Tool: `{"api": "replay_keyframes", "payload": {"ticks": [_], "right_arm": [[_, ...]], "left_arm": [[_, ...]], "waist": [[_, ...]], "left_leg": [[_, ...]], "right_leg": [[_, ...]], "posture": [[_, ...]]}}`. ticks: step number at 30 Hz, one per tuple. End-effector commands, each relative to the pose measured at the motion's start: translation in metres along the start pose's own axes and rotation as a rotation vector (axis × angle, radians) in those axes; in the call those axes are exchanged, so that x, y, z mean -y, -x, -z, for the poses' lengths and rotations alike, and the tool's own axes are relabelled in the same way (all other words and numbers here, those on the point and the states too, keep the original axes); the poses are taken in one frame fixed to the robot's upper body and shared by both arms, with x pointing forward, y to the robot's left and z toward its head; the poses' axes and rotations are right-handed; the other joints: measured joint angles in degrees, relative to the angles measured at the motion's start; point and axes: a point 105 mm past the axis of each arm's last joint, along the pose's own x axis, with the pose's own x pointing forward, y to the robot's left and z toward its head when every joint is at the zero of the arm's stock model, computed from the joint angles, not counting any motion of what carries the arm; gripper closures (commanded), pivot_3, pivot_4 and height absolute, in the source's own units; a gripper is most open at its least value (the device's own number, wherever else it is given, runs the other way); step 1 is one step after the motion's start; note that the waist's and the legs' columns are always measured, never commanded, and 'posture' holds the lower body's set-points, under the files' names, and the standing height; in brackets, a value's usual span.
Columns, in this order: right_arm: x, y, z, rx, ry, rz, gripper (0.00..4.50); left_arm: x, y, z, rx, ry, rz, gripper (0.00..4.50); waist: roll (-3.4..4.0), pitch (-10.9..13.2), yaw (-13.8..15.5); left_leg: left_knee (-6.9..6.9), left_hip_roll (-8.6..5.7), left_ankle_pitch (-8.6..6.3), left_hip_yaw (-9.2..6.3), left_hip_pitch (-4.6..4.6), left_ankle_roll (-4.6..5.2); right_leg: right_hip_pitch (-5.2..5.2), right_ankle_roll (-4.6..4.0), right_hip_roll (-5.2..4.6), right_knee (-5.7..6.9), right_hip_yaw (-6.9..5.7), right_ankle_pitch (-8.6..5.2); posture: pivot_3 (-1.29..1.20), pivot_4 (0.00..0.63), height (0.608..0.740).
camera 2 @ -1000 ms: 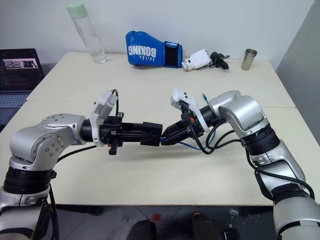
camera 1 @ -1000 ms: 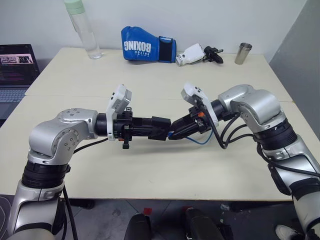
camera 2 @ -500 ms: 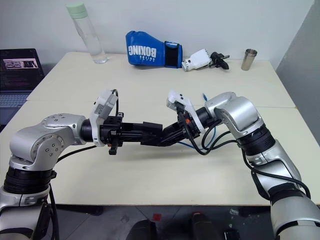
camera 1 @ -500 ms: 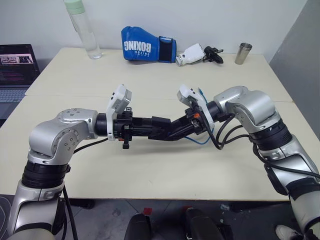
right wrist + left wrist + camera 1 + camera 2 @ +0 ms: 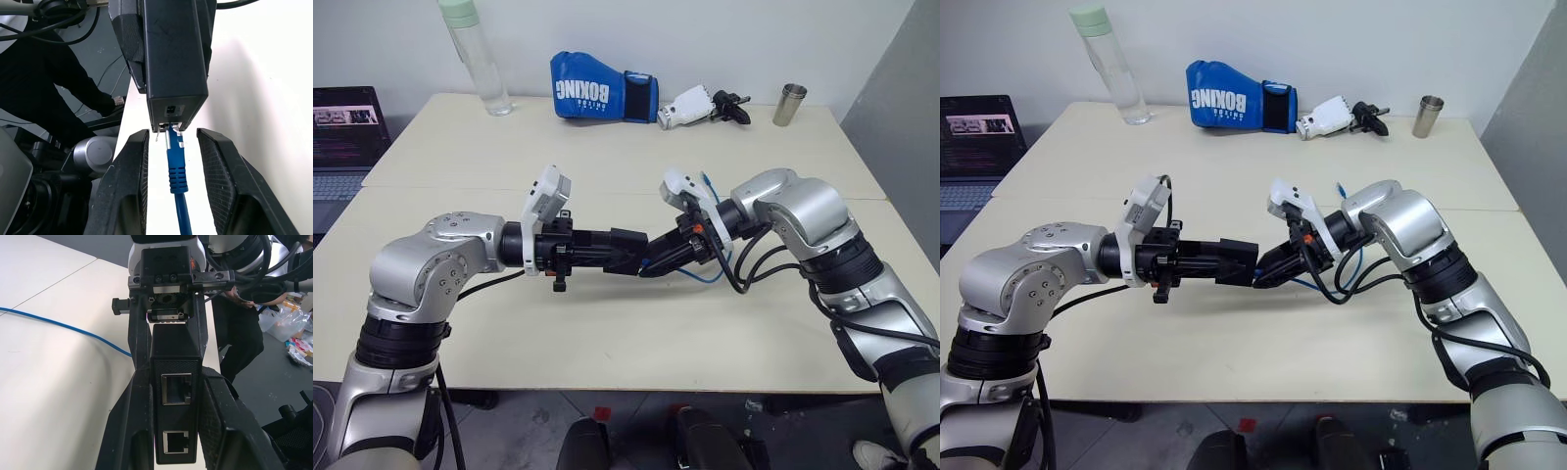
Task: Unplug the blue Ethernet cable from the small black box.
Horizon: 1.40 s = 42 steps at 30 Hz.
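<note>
I see a cream table (image 5: 607, 343) with a seam, pale wall behind, grey panel at right. At the far edge: clear bottle (image 5: 475, 54), boxing glove (image 5: 602, 88), steel cup (image 5: 790, 104), all apart; cup contents not visible. Laptop (image 5: 347, 122) sits left. Left claw (image 5: 176, 431) is clamped on the small black box (image 5: 625, 251) above the table. The blue Ethernet cable (image 5: 176, 166) is plugged into it, with the right claw (image 5: 173, 181) fingers either side of the plug, not touching.

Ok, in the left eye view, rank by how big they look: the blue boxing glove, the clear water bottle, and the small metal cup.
1. Blue boxing glove
2. Clear water bottle, nearly as large
3. Small metal cup
</note>
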Motion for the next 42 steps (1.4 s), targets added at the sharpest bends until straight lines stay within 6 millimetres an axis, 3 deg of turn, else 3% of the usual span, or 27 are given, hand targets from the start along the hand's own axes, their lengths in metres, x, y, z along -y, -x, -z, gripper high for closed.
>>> {"api": "replay_keyframes", "payload": {"ticks": [1,3,4,10,22,31,35,42], "right_arm": [[-0.002,0.006,-0.013,0.0,0.062,-0.003,2.88],[-0.002,0.006,-0.013,-0.002,0.064,-0.005,2.88],[-0.002,0.006,-0.013,-0.002,0.065,-0.006,3.24],[-0.002,0.006,-0.014,-0.008,0.068,-0.012,4.48],[-0.001,0.007,-0.008,-0.042,0.057,-0.025,4.5],[0.009,0.023,0.042,-0.117,-0.048,0.058,4.5],[0.013,0.031,0.054,-0.116,-0.075,0.116,4.5],[0.06,0.063,0.086,-0.091,-0.113,0.488,4.5]], "left_arm": [[0.006,0.001,-0.007,0.0,-0.052,0.019,3.72],[0.006,0.001,-0.007,-0.001,-0.052,0.019,3.72],[0.006,0.001,-0.007,-0.001,-0.052,0.019,3.72],[0.007,0.0,-0.007,-0.005,-0.054,0.023,3.72],[0.012,0.0,-0.003,-0.017,-0.051,0.046,3.72],[0.008,0.017,-0.002,-0.026,-0.046,-0.024,3.72],[0.006,0.02,-0.002,-0.019,-0.042,-0.05,3.72],[-0.004,0.023,0.006,0.008,-0.008,-0.15,3.72]], "waist": [[0.0,0.0,0.0],[0.0,0.0,0.0],[0.0,0.0,0.0],[0.0,0.0,0.0],[0.0,0.0,0.0],[-0.01,0.01,0.08],[0.0,0.02,0.03],[0.0,0.02,-0.03]], "left_leg": [[0.0,0.0,0.0,0.0,0.0,0.0],[0.0,0.0,0.0,0.0,0.0,0.0],[0.0,0.0,0.0,0.01,0.0,0.0],[0.0,0.0,0.0,0.0,0.0,0.0],[0.0,0.0,0.0,0.0,0.0,0.0],[0.0,-0.03,0.0,0.03,-0.01,0.0],[0.0,-0.01,0.0,0.03,0.0,0.0],[0.0,-0.01,0.0,0.03,0.0,0.0]], "right_leg": [[0.0,0.0,0.0,0.0,0.0,0.0],[0.0,0.0,0.0,0.0,0.01,0.0],[0.0,0.0,0.0,0.0,0.0,0.0],[0.0,0.0,0.0,0.0,0.0,0.0],[-0.01,0.0,0.0,0.0,0.0,0.0],[0.0,0.0,-0.04,-0.03,0.01,0.0],[-0.02,0.0,-0.01,0.0,0.02,0.0],[-0.02,-0.01,-0.01,-0.01,0.04,0.0]], "posture": [[0.0,0.15,0.74],[0.0,0.15,0.74],[0.0,0.15,0.74],[0.0,0.15,0.74],[0.0,0.15,0.74],[0.0,0.15,0.74],[0.0,0.15,0.74],[0.0,0.15,0.74]]}}
